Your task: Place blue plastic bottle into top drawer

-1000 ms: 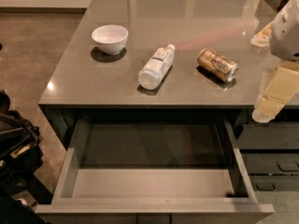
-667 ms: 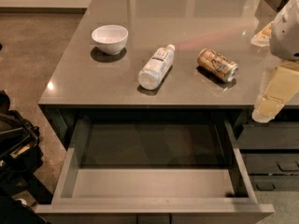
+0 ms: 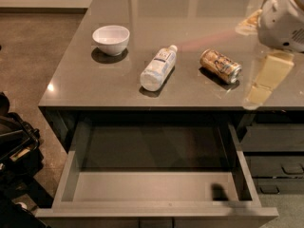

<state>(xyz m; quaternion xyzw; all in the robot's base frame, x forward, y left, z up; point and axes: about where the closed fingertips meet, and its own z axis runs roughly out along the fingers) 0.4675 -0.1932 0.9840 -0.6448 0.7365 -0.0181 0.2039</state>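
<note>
The blue plastic bottle (image 3: 158, 69) lies on its side near the middle of the grey countertop (image 3: 85, 80), with its white cap pointing to the far right. The top drawer (image 3: 156, 189) is pulled out wide below the counter's front edge, and its smooth grey inside holds nothing. My gripper (image 3: 267, 77) hangs over the counter's right side, under the white arm housing (image 3: 282, 18). It is to the right of the bottle and the can, and apart from both.
A gold-brown drink can (image 3: 220, 65) lies on its side between the bottle and my gripper. A white bowl (image 3: 111, 39) stands at the counter's left. Darker drawers with handles (image 3: 275, 165) are at the lower right. Dark equipment (image 3: 14, 146) sits on the floor at the left.
</note>
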